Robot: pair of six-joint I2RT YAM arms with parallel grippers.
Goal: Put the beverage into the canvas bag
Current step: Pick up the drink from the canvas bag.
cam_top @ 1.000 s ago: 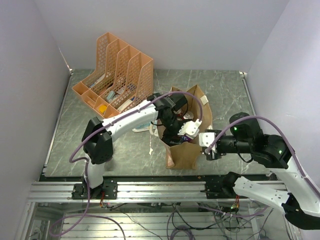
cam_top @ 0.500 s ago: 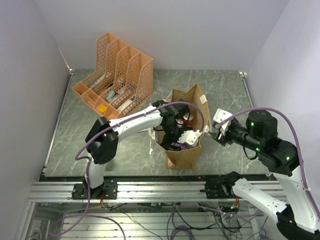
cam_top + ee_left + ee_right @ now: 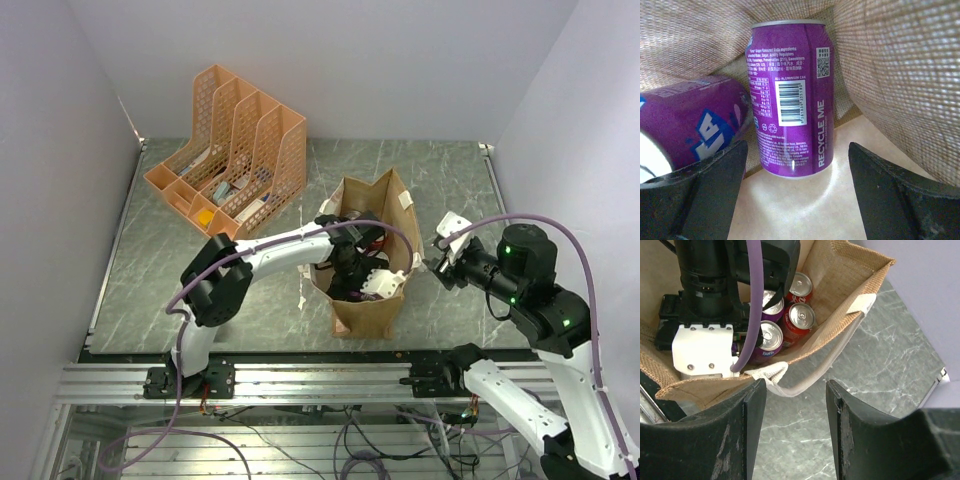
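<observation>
Left gripper point(image 3: 797, 155) of mine is down inside the canvas bag point(image 3: 365, 318), its 2 fingers point(image 3: 700, 195) spread wide. A purple can point(image 3: 790, 95) stands upright on the bag floor between them, with a gap on either side (neither pad touches it). At 9 o'clock of that can, just beside it, a second purple can point(image 3: 685, 125) shows at a slant in my left wrist view. Woven bag wall closes in behind both of them and at 2 o'clock.

From above, the bag stands open near the middle of the table point(image 3: 450, 180). My right gripper point(image 3: 443, 250) hangs just outside it at 3 o'clock, clear of the bag. Its jaws sit partly apart and hold nothing. Through them my right wrist camera looks down on the white strap point(image 3: 805, 382) draped over the bag's rim. Past the rim, 2 red cans point(image 3: 801, 315) stand side by side against the bag wall, with a purple top at their 8 o'clock.

At 10 o'clock of the bag, well apart, stands an orange file organiser point(image 3: 230, 150).
</observation>
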